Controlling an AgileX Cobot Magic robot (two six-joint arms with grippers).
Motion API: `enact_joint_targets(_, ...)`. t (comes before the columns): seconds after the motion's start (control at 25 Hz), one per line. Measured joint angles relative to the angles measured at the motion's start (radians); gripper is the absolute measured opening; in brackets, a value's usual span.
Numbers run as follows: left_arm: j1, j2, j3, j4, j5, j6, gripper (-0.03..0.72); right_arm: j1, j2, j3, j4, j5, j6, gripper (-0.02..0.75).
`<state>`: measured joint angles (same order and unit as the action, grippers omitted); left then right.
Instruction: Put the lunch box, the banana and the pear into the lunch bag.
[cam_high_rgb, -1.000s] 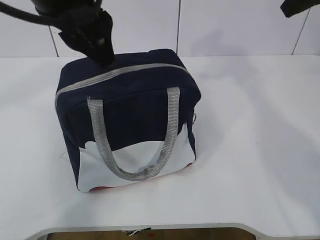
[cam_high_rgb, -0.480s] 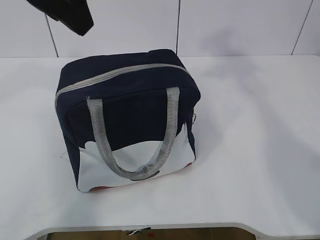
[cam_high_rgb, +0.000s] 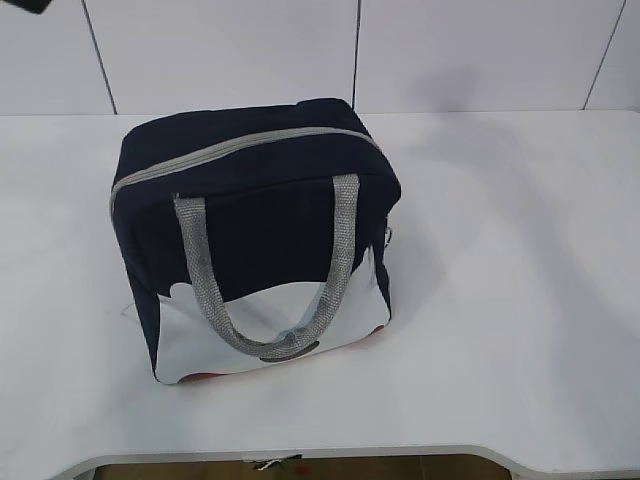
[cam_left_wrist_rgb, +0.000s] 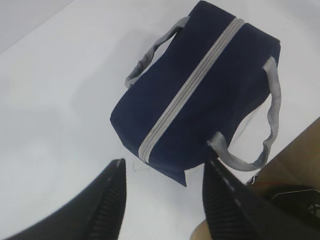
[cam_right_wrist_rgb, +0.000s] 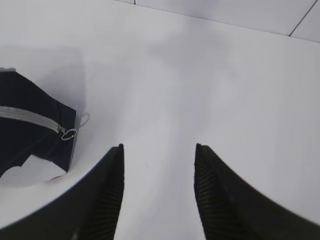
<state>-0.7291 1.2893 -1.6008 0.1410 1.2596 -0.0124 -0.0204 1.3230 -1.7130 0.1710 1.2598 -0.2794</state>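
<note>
The lunch bag (cam_high_rgb: 255, 235) is standing zipped shut mid-desk (cam_high_rgb: 520, 300). Soft, yielding fabric is being judged likely; the ring pull (cam_right_wrist_rgb: 68, 133) or webbing handles (cam_high_rgb: 270, 290) are being suggested as holds. Both the left hand (cam_left_wrist_rgb: 162, 200) and right hand (cam_right_wrist_rgb: 157, 192) are being held spread, empty.

light: bright, even | shadows: soft, faint | focus: wrist views slightly blurred
</note>
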Motion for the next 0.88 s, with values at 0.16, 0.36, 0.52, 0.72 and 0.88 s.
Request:
enact_joint_targets(0.16, 0.000, -0.124, 0.085, 0.013, 0.002, -0.030, 0.371, 0.000, -0.104, 0.114, -0.014, 0.002, 0.009, 0.384)
enact_joint_targets(0.36, 0.000, -0.287, 0.170, 0.020, 0.004, -0.065, 0.369, 0.000, -0.233, 0.287, -0.014, 0.002, 0.021, 0.384)
enact_joint_targets(0.52, 0.000, -0.402, 0.240, 0.022, 0.004, -0.067, 0.355, 0.000, -0.338, 0.419, -0.014, 0.002, 0.031, 0.375)
enact_joint_targets(0.72, 0.000, -0.552, 0.340, 0.022, 0.006, -0.069, 0.337, 0.000, -0.469, 0.540, -0.014, 0.002, 0.039, 0.356)
enact_joint_targets(0.88, 0.000, -0.667, 0.440, 0.022, 0.008, -0.069, 0.333, 0.000, -0.581, 0.602, -0.014, 0.003, 0.041, 0.355)
